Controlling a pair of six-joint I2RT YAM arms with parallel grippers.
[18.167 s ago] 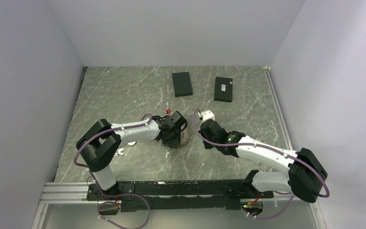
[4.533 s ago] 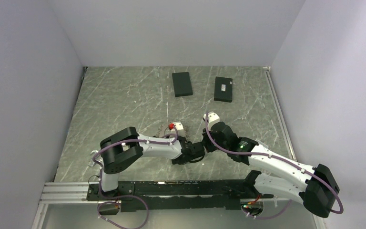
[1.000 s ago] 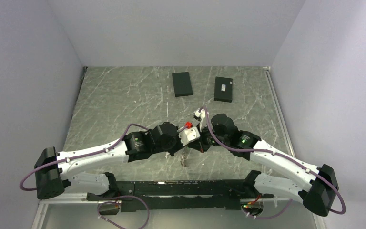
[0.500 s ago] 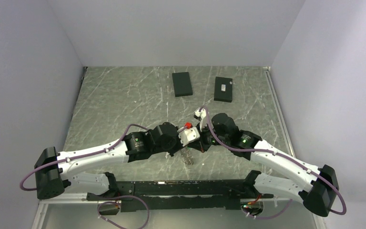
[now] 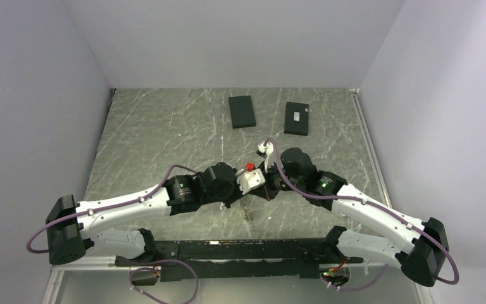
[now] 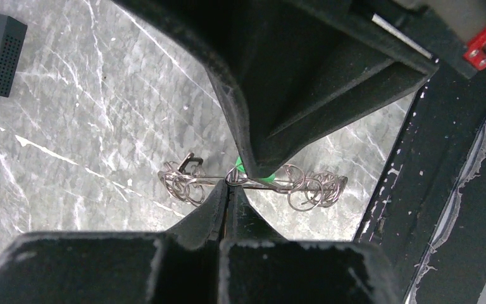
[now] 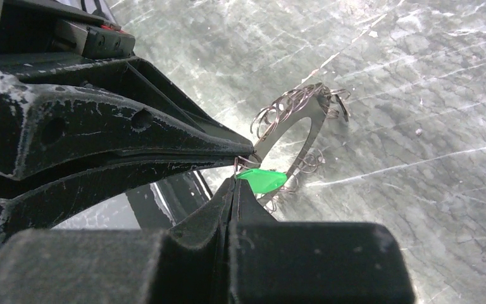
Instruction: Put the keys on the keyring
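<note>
Above the marbled worktop [image 5: 145,139], the left arm [image 5: 126,206] and right arm [image 5: 367,212] now meet nose to nose on the robot's side of the black box [image 5: 242,111], well apart from it. A few seconds ago they crouched low over the stone, the left arm folded tight. The left end effector [image 6: 229,185] is clenched on the rim of the keyring [image 7: 285,126], which hangs in the air between the box and the arm bases, clear of the surface. The right end effector [image 7: 234,180] is clenched on a small green tab [image 7: 262,180], pressed to the ring at the very spot the left one pinches. Over the last second the ring, seen edge-on from above, has swung slightly to a tilt, while both grips stayed shut. Clusters of wire loops [image 6: 313,190] dangle from the band. The work appears to have passed from pick-up to mid-air threading. Whether the tab has yet slipped onto the ring cannot be told.
</note>
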